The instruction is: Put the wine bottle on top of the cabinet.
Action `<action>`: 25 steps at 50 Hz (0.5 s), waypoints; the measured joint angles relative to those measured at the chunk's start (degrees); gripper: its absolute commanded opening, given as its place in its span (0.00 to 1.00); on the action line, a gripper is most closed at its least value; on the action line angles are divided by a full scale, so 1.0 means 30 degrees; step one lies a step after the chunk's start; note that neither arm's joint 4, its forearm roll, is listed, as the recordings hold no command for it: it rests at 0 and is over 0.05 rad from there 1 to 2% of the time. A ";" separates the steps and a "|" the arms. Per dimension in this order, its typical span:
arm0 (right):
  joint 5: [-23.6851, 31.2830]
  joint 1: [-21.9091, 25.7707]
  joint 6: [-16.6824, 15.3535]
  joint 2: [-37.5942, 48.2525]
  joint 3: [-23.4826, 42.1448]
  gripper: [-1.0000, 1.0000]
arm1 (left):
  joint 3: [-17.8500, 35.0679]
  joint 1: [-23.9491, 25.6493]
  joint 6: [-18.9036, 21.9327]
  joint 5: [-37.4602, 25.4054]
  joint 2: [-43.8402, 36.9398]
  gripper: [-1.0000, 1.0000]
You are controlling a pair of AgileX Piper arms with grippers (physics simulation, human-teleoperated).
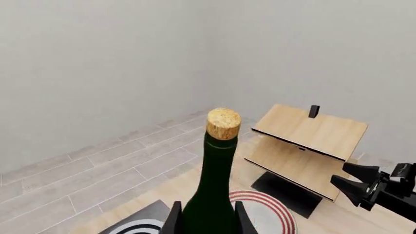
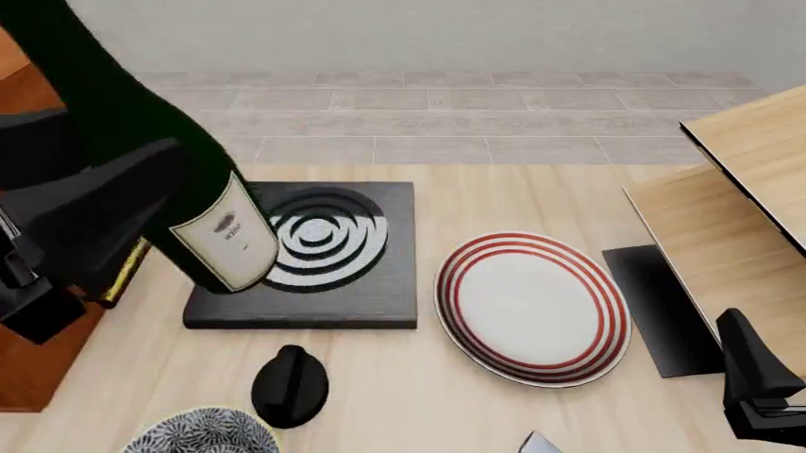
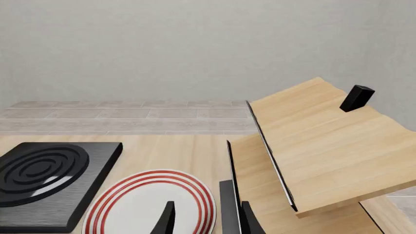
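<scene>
My left gripper is shut on the wine bottle, a dark green bottle with a pale label, and holds it tilted in the air at the table's left. In the left wrist view the fingers clamp the bottle's body below its tan cork. The reddish-brown cabinet shows only at the far left edge, mostly hidden behind the arm and bottle. My right gripper is open and empty, low at the right by the rack; it also shows in its wrist view.
A black stove plate with white rings lies under the bottle's base. A red-striped plate sits mid-table. A black knob and a patterned bowl are at the front. A pale wood rack stands at the right.
</scene>
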State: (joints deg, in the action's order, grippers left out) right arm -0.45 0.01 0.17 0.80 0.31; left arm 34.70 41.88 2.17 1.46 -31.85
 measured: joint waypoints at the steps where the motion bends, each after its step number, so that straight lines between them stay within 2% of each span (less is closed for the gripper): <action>1: 0.0000 0.0000 0.0000 0.0000 0.0000 1.00 | 0.0114 -0.0141 0.0016 -0.0195 0.0116 0.00; 25: -0.0001 0.0002 -0.0001 0.0003 0.0000 1.00 | 0.2687 -0.3208 0.0612 -0.3897 0.1664 0.00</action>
State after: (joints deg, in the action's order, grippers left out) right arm -0.46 0.02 0.16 0.81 0.31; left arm 42.76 32.25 4.01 -10.23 -26.85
